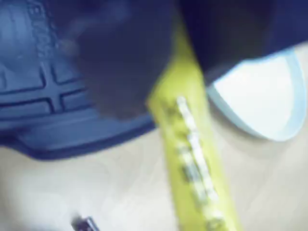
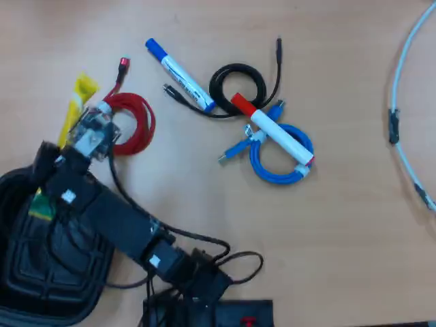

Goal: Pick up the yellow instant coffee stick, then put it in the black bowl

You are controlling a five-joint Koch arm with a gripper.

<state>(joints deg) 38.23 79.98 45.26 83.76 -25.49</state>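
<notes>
The yellow instant coffee stick (image 1: pixel 192 154) runs slanted up the middle of the blurred wrist view, its top end between two dark fingers. My gripper (image 1: pixel 180 72) is shut on it. In the overhead view the stick's yellow end (image 2: pixel 80 92) pokes out beyond the wrist camera, and its green end (image 2: pixel 41 204) lies over the black bowl. The gripper (image 2: pixel 51 167) hangs at the bowl's upper edge, mostly hidden by the arm. The black bowl (image 2: pixel 41 269) fills the lower left corner there. In the wrist view its ribbed base (image 1: pixel 43 96) is at the left.
A red cable coil (image 2: pixel 133 122) lies just right of the gripper. Further right are a blue-capped marker (image 2: pixel 180 75), a black cable coil (image 2: pixel 238 85), a red-capped marker (image 2: pixel 272 129) and a blue cable coil (image 2: pixel 279 157). A white round object (image 1: pixel 260 96) shows in the wrist view.
</notes>
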